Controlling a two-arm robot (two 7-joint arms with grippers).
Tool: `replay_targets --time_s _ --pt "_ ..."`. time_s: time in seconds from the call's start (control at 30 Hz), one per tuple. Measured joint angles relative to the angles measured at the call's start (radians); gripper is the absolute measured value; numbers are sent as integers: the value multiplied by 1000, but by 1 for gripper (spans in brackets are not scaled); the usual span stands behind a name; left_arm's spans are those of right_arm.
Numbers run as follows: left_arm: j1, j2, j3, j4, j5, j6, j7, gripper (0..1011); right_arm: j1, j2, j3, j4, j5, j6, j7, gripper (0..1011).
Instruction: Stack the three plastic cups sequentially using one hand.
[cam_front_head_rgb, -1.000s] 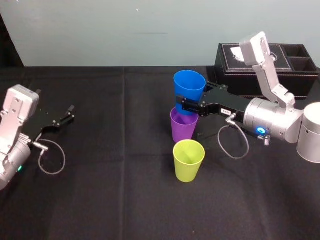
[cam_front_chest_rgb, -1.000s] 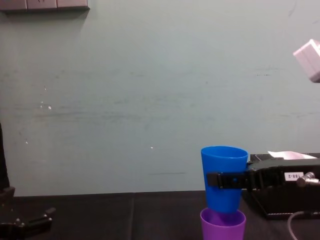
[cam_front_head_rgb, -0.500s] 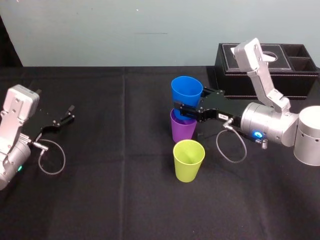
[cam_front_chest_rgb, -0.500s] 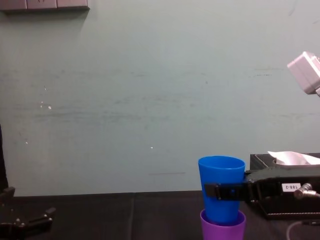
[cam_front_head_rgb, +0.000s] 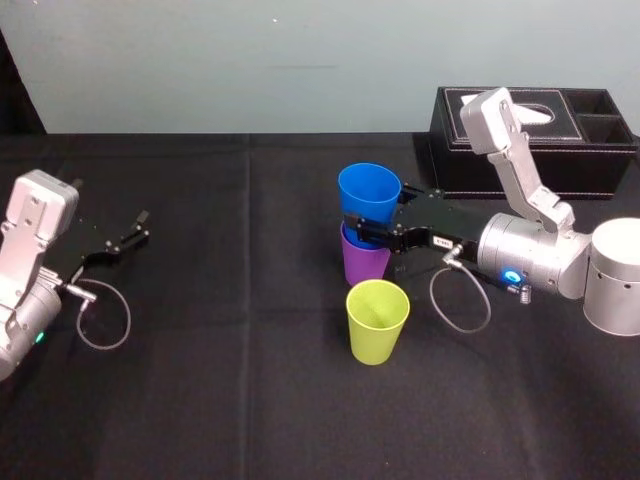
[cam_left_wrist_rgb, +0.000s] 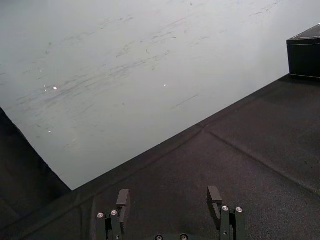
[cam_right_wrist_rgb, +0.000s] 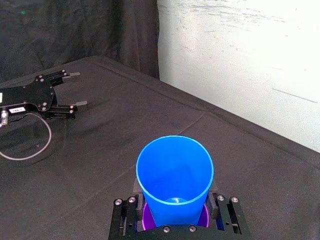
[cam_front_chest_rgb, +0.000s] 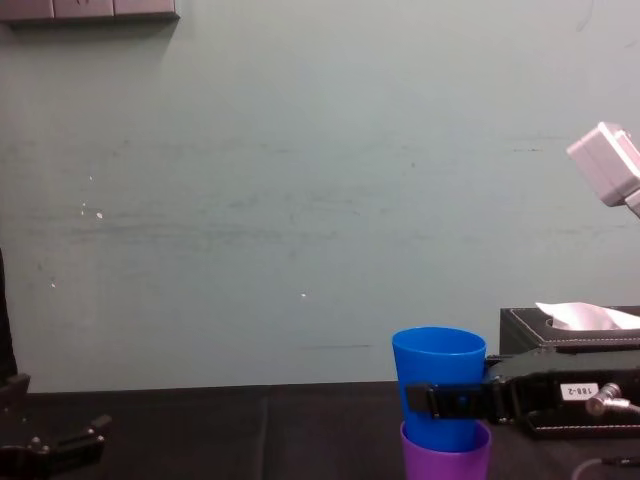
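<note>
Step in hand: first stack. Your right gripper (cam_front_head_rgb: 362, 222) clamps the blue cup (cam_front_head_rgb: 368, 190), partly nested in the purple cup (cam_front_head_rgb: 365, 262). Next, likely: seat, release, fetch the yellow-green cup (cam_front_head_rgb: 377, 320) at its 6 o'clock. Left gripper (cam_front_head_rgb: 125, 236): parked at 9 o'clock, fingers apart.

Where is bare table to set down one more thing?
Free: the table between the parked left end effector and the purple cup; the near strip before the yellow-green cup. Crowded: right side, where the right end effector holds the blue cup in the purple one, near the tissue box.
</note>
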Motion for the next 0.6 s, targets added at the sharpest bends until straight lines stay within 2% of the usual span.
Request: replay_targets --time_s 0.23,0.6 --pt "0 0 0 0 0 0 0 1012 0 1 1 -2 0 0 -1 723" --pt "0 0 0 0 0 0 0 1011 -1 1 2 -5 1 0 -2 983"
